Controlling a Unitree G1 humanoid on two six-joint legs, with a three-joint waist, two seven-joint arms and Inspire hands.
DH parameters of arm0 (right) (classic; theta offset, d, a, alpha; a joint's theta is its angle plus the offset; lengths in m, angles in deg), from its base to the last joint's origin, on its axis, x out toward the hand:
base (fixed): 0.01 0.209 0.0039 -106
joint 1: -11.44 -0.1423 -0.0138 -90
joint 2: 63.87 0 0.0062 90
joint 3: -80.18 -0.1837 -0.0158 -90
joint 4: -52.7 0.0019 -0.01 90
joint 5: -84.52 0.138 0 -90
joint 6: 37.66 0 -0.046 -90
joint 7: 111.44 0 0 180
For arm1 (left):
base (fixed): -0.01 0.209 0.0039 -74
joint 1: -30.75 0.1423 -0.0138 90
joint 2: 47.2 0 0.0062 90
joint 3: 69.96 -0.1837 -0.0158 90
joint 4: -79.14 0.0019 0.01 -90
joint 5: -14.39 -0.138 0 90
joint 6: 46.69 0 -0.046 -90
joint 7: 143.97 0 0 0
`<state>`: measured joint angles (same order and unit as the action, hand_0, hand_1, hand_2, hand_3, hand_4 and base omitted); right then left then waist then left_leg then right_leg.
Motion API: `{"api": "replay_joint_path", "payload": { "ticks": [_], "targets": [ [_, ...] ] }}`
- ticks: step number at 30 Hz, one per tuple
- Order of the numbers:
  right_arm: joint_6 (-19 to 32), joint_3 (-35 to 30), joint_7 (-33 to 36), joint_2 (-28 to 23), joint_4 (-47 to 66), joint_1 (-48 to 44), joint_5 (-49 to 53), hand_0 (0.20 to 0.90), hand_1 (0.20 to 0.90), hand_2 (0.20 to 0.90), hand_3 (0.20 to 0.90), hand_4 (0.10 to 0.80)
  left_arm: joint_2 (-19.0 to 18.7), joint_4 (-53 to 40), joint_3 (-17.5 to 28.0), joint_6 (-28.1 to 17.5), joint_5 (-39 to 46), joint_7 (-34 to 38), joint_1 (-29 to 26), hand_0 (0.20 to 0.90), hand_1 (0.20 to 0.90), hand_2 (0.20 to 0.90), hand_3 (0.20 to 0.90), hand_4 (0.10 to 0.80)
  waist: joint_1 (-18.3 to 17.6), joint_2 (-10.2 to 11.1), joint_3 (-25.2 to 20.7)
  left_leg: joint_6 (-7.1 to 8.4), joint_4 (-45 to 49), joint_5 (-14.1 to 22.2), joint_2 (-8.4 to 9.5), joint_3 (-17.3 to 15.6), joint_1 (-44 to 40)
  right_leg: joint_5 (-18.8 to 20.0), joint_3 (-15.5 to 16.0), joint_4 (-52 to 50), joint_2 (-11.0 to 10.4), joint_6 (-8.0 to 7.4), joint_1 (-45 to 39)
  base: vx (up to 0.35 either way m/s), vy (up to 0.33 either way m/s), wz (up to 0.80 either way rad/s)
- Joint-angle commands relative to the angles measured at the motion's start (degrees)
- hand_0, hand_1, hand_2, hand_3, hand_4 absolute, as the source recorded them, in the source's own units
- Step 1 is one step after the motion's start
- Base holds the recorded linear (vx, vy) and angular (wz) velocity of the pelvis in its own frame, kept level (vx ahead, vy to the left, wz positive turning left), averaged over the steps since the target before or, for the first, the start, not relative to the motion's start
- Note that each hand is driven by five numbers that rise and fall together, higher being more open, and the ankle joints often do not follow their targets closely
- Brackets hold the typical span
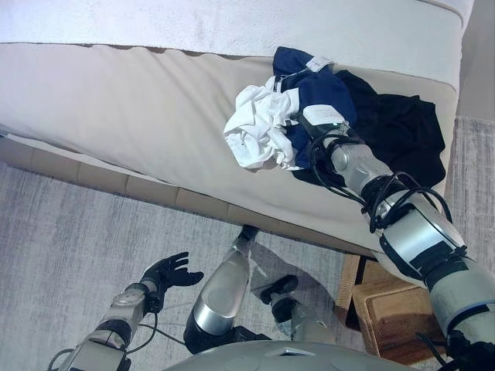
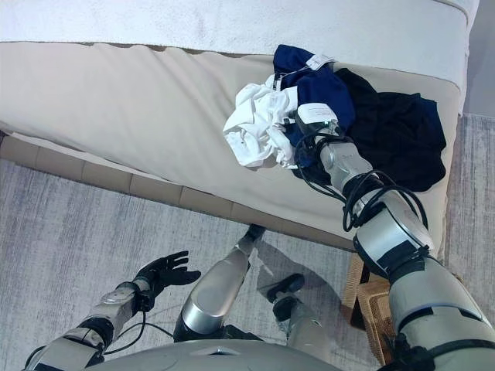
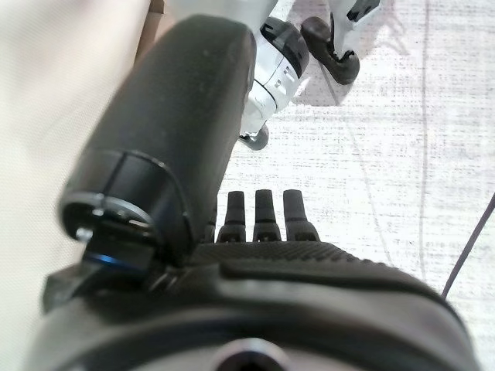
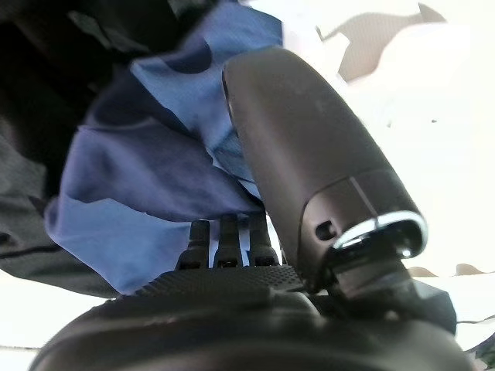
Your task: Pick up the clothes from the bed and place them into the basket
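Right hand (image 4: 232,294): fingers at the blue cloth (image 1: 325,93), grip can't tell.
Left hand (image 1: 166,272): open, idle.
Risk: white shirt (image 1: 255,127) and black cloth (image 1: 402,127) tangled w/ it, could drag off the bed (image 1: 116,108), miss the basket (image 1: 387,309).

There is one bed (image 1: 116,108). On it lie three pieces of clothes in one heap: one white (image 1: 255,127), one blue (image 1: 321,89) and one black (image 1: 402,127). There is one basket (image 1: 387,309) on the floor, down by the side of the bed. There is one grey rug (image 1: 69,224) under it all. Two robot hands show, the left hand (image 1: 168,272) and the right hand (image 4: 232,239).
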<state>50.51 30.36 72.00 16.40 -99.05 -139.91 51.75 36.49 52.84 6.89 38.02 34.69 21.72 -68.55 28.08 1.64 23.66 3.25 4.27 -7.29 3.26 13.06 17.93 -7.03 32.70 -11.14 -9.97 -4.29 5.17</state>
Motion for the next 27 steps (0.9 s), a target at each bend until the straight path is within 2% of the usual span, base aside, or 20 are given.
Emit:
{"api": "replay_joint_path", "payload": {
  "ticks": [1,8,13,23,27],
  "targets": [
    [-1.6,-1.1,3.9,-0.2,0.6,-7.6,-0.8,0.9,0.9,0.9,0.9,0.8,-1.3,-0.6,-2.0,-1.0,1.4,-0.3,4.0,0.9,0.9,0.9,0.9,0.8,1.6,-1.4,-1.1,-4.38,0.9,6.8,1.03,0.0,-1.1,-1.6,-0.6,-9.7,-4.1,1.46,0.3,0.064,0.102,0.21],
    [-6.2,-2.4,8.4,-0.5,0.4,-10.2,-0.6,0.9,0.9,0.9,0.9,0.8,-1.2,-1.1,-0.9,0.0,1.8,-0.3,4.9,0.9,0.9,0.9,0.9,0.8,2.2,-2.2,-0.8,-4.47,0.9,6.4,1.57,0.1,-0.3,-1.0,0.0,-11.4,-5.1,0.95,1.7,0.043,0.064,0.1],
    [-6.5,-3.0,11.4,-0.6,2.2,-9.6,0.6,0.9,0.9,0.9,0.9,0.8,-0.3,-1.5,-0.7,-0.3,2.3,0.3,5.6,0.9,0.9,0.9,0.9,0.8,1.6,-2.5,-0.7,-4.7,0.6,6.5,1.84,-0.1,-1.0,-0.7,-0.6,-11.3,-5.5,0.81,1.4,0.042,0.053,0.03],
    [-2.1,-6.4,21.2,-2.6,19.3,-6.4,6.3,0.9,0.9,0.9,0.9,0.8,0.9,-2.6,-0.2,-0.1,2.4,0.7,7.3,0.9,0.9,0.9,0.9,0.8,-1.0,-2.9,-1.1,-4.79,0.1,7.4,1.85,-1.0,-3.3,0.0,-2.3,-11.0,-5.9,0.29,0.5,0.043,0.04,-0.07],
    [0.9,-7.0,19.8,-2.9,24.6,-4.7,4.3,0.9,0.9,0.9,0.9,0.8,1.4,-1.7,0.3,-0.9,2.4,0.6,8.1,0.9,0.9,0.9,0.9,0.8,-1.7,-2.8,-1.5,-4.75,-0.2,7.7,1.82,-1.4,-4.1,-0.1,-2.9,-10.4,-5.8,0.26,-0.3,0.047,0.031,-0.07]
  ]
}}
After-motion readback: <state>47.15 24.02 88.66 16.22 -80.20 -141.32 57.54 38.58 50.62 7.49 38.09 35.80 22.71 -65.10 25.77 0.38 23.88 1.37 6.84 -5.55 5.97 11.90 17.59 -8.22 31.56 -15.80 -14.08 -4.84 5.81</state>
